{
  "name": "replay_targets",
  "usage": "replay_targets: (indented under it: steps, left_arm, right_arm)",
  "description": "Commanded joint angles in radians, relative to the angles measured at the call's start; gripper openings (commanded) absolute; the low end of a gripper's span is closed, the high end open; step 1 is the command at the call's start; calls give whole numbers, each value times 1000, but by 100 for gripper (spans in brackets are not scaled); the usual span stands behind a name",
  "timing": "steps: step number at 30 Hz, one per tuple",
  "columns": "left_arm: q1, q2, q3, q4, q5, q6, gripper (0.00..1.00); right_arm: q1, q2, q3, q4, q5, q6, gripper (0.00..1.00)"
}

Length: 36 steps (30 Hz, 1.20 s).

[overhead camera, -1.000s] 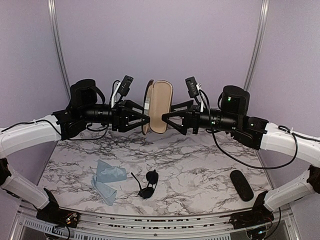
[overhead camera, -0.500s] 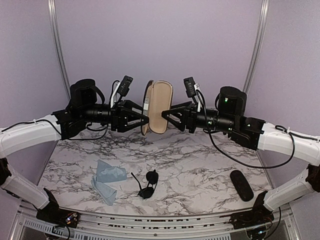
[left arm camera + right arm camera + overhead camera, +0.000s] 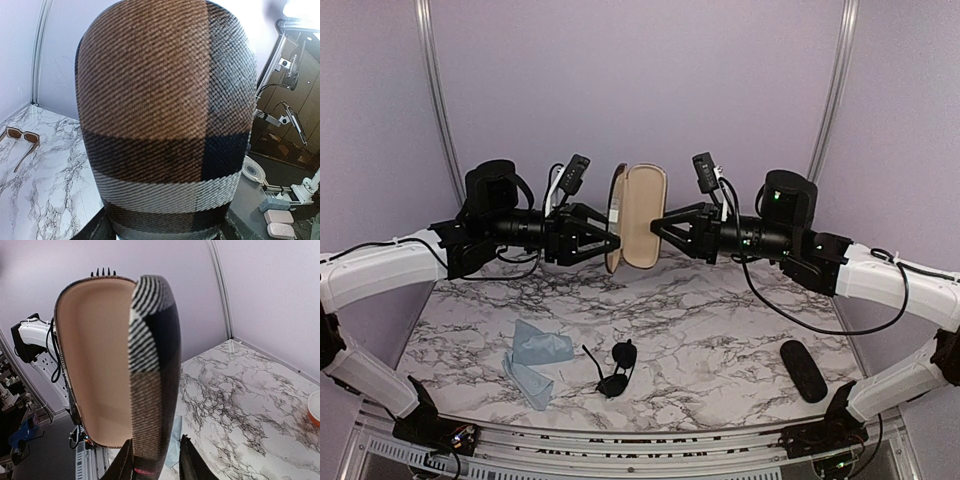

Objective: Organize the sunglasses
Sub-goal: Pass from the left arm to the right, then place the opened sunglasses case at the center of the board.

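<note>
Top external view is showing the left hand holding an open case upright in midair, the right hand narrowly straddling its opposite edge, grip unclear, while black sunglasses are lying on the tabletop below, between both arms.

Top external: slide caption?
Open plaid case aloft between left end effector and right end effector, above the marble table; black sunglasses lie below.
</note>
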Motion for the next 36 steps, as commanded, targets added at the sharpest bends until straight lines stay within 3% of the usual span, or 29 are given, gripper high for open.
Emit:
replay_targets:
  steps: [1,4,7,12,19,28,36]
  left_arm:
    - [-5,7,23,51,98,-7,0]
    - [-5,11,23,54,90,-8,10]
    - [-5,15,22,55,75,-9,34]
    - [-5,19,18,55,40,-9,45]
    - [7,0,-3,51,-94,6,98]
    - [10,22,12,-27,-248,57,99]
    - [8,66,70,-149,-363,111,99]
  right_arm:
    - [-30,-10,3,27,18,0,26]
    - [-28,-10,9,19,27,4,20]
    - [-29,-16,23,-7,63,10,12]
    - [-26,-23,37,-42,124,24,3]
    - [-8,-37,55,-111,211,13,0]
    - [18,-31,96,-219,345,10,0]
    - [24,33,190,-532,554,11,0]
